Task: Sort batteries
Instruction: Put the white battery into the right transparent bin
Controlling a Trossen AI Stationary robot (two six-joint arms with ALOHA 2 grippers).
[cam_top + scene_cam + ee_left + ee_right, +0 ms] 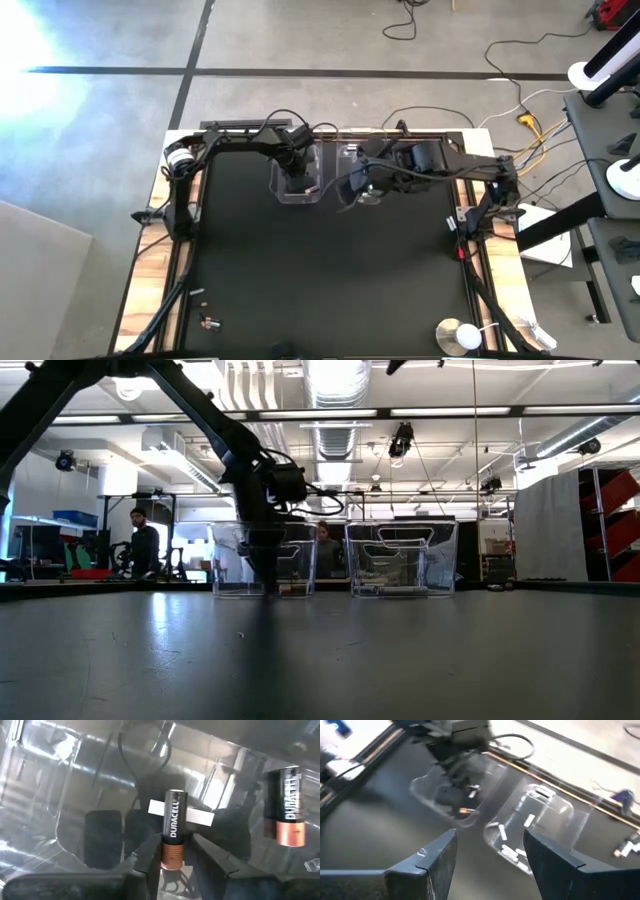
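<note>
Two clear bins stand side by side at the table's far edge. My left gripper (297, 172) reaches down into the left bin (298, 185); its fingers stand open on either side of a dark, copper-ended battery (173, 835). A second dark battery (285, 805) lies on that bin's floor. The right bin (535, 825) holds several silver-white batteries (510, 852). My right gripper (490, 860) hangs open above the table by the right bin, nothing between its fingers. A few loose batteries (203, 308) lie at the near left of the table. My left gripper points down into the left bin, its fingers (147, 857) lying along the dark battery's copper end (171, 857). A narrow gap shows on one side of the battery. On the other side I cannot tell whether the finger touches it.
A round white-and-metal disc (460, 335) sits at the near right corner. The left bin (265, 560) and the right bin (403, 558) have upright clear walls around the grippers' reach. People (143, 540) stand in the room beyond the table. The black mat (330, 270) spreads between the bins and the near edge.
</note>
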